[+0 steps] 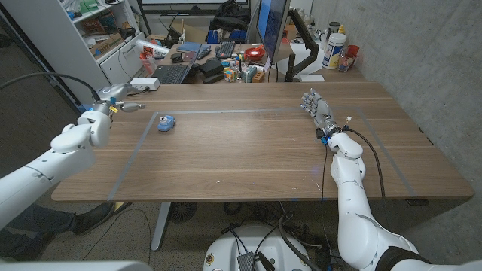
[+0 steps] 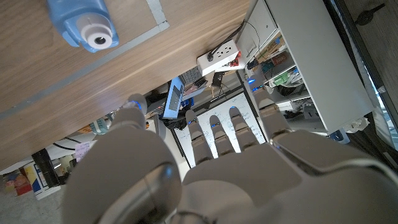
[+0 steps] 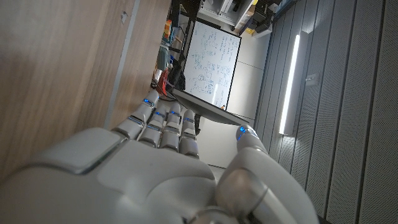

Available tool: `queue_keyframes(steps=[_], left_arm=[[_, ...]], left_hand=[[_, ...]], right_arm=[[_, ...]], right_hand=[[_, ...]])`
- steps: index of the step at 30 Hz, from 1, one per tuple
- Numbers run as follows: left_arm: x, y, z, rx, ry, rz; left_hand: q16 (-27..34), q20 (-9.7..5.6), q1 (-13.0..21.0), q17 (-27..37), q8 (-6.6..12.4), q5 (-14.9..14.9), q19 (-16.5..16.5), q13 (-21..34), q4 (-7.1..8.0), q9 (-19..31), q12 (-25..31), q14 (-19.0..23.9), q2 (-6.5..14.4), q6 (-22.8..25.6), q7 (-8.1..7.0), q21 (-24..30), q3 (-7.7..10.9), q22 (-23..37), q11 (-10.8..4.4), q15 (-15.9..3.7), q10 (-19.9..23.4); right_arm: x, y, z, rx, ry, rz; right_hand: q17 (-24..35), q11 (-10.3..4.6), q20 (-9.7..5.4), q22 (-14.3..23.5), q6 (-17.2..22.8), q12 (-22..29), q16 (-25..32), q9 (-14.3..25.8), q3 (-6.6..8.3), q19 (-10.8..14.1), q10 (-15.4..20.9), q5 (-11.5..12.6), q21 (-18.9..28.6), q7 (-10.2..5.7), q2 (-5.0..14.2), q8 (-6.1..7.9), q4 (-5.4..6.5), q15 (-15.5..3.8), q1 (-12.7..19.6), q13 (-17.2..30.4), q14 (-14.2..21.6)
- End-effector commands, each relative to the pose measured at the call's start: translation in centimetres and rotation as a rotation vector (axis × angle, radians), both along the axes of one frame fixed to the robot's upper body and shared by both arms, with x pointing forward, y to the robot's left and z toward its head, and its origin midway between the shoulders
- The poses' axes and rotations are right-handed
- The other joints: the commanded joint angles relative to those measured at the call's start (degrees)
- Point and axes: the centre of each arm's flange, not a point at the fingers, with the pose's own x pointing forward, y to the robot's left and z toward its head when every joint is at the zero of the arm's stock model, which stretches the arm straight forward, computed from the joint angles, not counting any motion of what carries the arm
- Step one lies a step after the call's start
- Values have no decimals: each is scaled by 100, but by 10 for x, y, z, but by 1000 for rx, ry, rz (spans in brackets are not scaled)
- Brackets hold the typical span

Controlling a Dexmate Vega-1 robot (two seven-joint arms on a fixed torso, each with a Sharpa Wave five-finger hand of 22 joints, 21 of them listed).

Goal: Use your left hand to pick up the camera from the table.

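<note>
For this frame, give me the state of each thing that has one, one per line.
camera: resting on the table, untouched, lens facing up
left hand: empty, fingers apart, short of the camera
right hand: empty, fingers extended, over the table

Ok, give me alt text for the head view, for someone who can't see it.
A small blue camera lies on the wooden table, untouched. The robot's left hand hovers open by the table's far left corner, short of the camera; the right hand waits open at the right side.
</note>
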Motion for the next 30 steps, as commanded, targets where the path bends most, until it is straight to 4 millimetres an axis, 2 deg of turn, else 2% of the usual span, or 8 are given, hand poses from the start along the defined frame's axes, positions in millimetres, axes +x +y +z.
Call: queue_keyframes(steps=[1,30], left_arm=[[16,-15,-7,-32,3,-46],[35,-27,-23,-138,35,-96]], left_hand=[[7,18,42,9,-4,19,-26,21,-3,6,26,6,8,-18,0,-17,-21,19,-35,-6,32],[32,14,64,10,-28,20,-12,17,6,6,58,86,34,20,-27,-48,-51,23,-66,65,117]], right_arm=[[-3,-4,1,0,-6,-5],[-3,-7,1,6,-11,-7]], right_hand=[[16,-15,17,32,20,6,-13,29,13,45,60,33,-16,-13,56,6,-14,9,31,18,62],[13,-18,26,34,23,2,-16,29,5,68,60,35,-75,-12,58,6,-29,10,37,18,73]])
